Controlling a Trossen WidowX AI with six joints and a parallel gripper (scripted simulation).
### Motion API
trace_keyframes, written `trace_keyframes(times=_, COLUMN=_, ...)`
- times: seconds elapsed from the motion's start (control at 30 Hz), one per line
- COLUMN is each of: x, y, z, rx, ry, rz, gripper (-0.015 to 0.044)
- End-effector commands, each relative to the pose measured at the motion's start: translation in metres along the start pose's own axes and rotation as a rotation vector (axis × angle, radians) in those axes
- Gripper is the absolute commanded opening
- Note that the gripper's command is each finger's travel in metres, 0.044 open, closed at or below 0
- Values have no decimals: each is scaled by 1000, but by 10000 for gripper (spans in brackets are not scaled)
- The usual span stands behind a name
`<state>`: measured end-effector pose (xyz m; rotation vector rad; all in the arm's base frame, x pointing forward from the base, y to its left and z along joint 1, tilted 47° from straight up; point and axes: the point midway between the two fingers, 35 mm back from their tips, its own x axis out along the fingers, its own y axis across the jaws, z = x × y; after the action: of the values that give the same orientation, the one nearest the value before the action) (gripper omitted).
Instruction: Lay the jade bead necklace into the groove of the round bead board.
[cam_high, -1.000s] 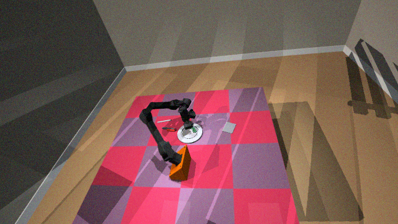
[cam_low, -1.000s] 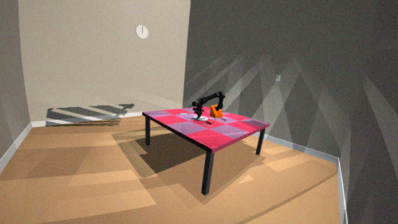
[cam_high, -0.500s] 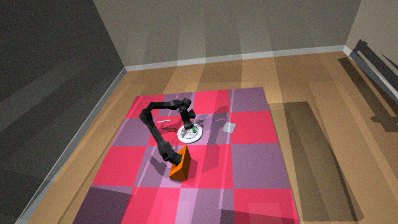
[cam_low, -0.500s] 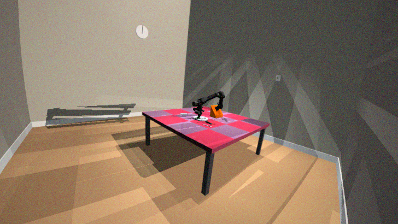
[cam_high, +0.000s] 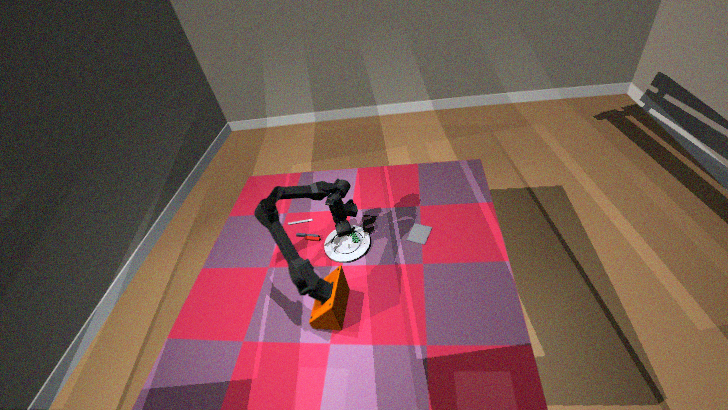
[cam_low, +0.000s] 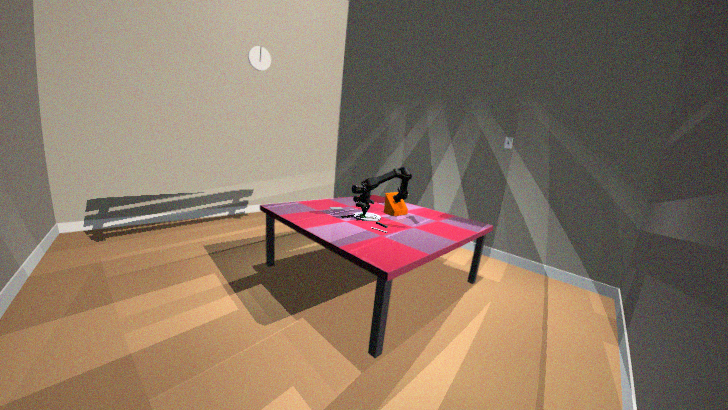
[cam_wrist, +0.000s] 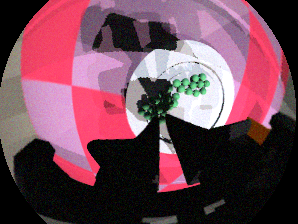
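The round white bead board (cam_high: 347, 257) (cam_wrist: 228, 95) lies on the table, with a thin dark ring line on its face. The jade bead necklace (cam_high: 355, 237) (cam_wrist: 192, 85) lies bunched in green clusters over the board, not spread around the ring. One cluster is in light towards the board's right side; the other is in shadow just beyond the fingertips in the wrist view. My gripper (cam_high: 345, 233) (cam_low: 364, 214) (cam_wrist: 161, 117) points down low over the board. Its fingertips are together on beads of the near cluster, with a bead showing at the tips. The fingers hide part of the board.
A red and grey tool (cam_high: 311, 237) and a white stick (cam_high: 300, 221) (cam_low: 379, 229) lie left of the board in the top view. A grey square (cam_high: 419, 233) lies to its right. The orange wedge base (cam_high: 331, 310) (cam_low: 393, 204) of the arm stands in front of it.
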<state>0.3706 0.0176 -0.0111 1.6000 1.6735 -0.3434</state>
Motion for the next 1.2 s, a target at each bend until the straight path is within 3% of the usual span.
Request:
trace_keyframes(times=0.0, x=-2, y=-2, z=-2, rx=-1, ry=1, rz=3, gripper=0)
trace_keyframes(times=1.0, x=10, y=-12, z=-11, rx=0, ry=2, rz=3, gripper=0)
trace_keyframes(times=1.17, x=7, y=-12, z=-8, rx=0, ry=-6, rz=8, gripper=131)
